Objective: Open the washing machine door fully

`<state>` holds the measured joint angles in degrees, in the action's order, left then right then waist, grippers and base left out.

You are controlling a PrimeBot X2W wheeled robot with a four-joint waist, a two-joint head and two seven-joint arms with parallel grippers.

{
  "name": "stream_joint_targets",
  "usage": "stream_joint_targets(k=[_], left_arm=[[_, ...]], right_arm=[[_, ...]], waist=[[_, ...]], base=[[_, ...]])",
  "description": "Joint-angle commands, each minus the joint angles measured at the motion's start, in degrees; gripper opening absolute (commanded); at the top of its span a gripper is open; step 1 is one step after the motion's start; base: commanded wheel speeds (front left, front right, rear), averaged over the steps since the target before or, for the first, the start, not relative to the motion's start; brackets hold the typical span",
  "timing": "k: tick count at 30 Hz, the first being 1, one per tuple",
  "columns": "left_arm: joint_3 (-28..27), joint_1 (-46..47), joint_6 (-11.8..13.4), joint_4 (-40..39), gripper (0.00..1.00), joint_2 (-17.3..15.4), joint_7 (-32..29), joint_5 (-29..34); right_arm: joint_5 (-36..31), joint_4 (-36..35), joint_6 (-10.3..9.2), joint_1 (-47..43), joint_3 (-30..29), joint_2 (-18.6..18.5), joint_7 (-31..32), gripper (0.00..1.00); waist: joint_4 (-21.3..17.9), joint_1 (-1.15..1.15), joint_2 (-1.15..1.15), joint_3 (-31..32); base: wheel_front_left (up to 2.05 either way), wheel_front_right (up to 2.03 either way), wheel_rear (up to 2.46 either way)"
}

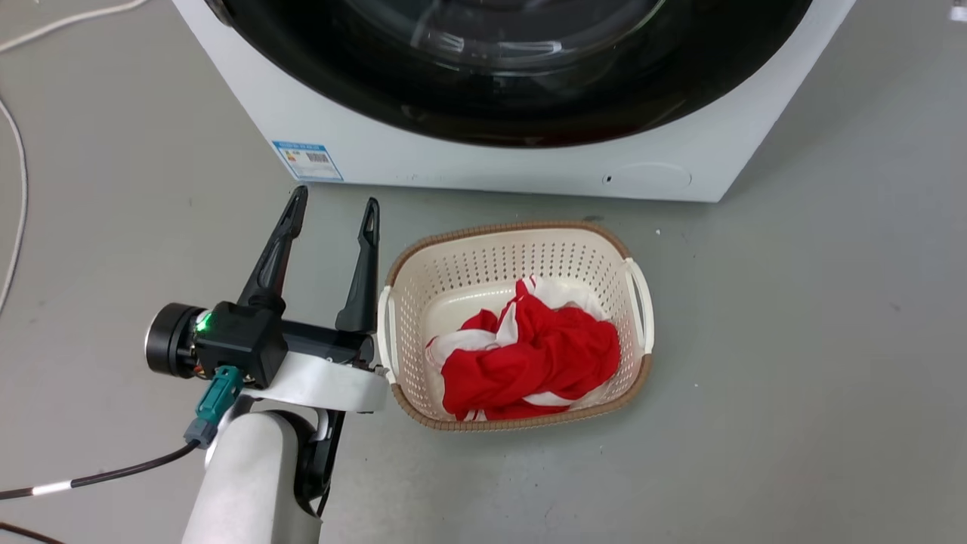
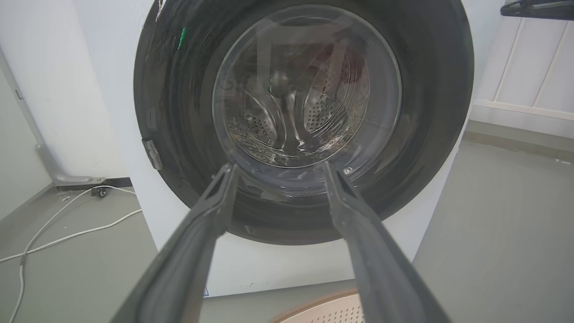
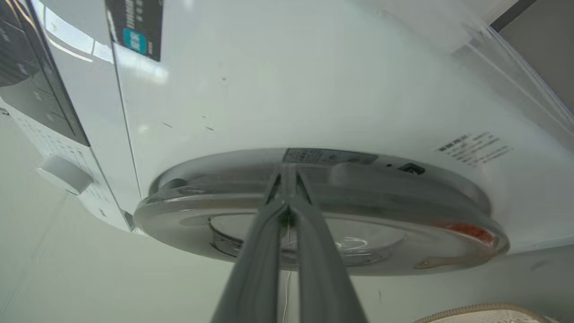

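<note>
At the washing machine door edge, right gripper jaws are closed; left gripper jaws open.

Basket sits just before washing machine door; bare floor left of it; cable far left.

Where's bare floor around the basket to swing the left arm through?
Widest bare floor lies right of the laundry basket, up to the washing machine. Left is tighter: the open left gripper sits beside the basket, white cables along that edge. Basket-to-machine strip is narrow.
</note>
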<state>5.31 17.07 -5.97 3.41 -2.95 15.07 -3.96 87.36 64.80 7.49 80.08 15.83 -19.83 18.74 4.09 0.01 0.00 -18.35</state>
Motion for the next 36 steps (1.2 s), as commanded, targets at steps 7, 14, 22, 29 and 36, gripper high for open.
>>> stream_joint_targets(k=[7,14,22,29,36], left_arm=[[0.8,2.5,0.3,-1.1,1.0,0.1,0.2,0.2],[1.6,3.8,0.7,-1.8,1.0,0.1,0.2,-0.2],[2.0,4.4,1.0,-2.1,1.0,0.1,0.2,-0.2],[2.3,4.7,1.4,-2.0,1.0,0.1,0.2,-0.4],[2.5,4.8,1.7,-1.7,1.0,0.1,0.2,-0.7]], right_arm=[[-2.4,3.3,0.0,5.2,2.1,1.4,1.1,0.0],[-4.0,5.4,0.0,8.2,3.3,1.6,1.7,0.0],[-3.8,7.0,-0.01,9.7,3.2,2.0,3.9,0.0],[-3.0,6.1,0.0,9.9,2.9,2.0,7.7,0.0],[-1.8,4.2,0.0,8.5,2.6,1.6,12.5,0.0]], waist=[[0.8,-0.01,0.0,-3.7],[1.2,-0.01,0.0,-6.1],[1.7,-0.01,0.0,-7.8],[1.6,-0.01,0.0,-8.6],[1.3,-0.01,0.0,-8.2]], base=[[0.0,0.0,0.0],[0.0,0.0,0.0],[0.0,0.0,0.0],[0.0,0.0,0.0],[0.0,0.0,0.0]])
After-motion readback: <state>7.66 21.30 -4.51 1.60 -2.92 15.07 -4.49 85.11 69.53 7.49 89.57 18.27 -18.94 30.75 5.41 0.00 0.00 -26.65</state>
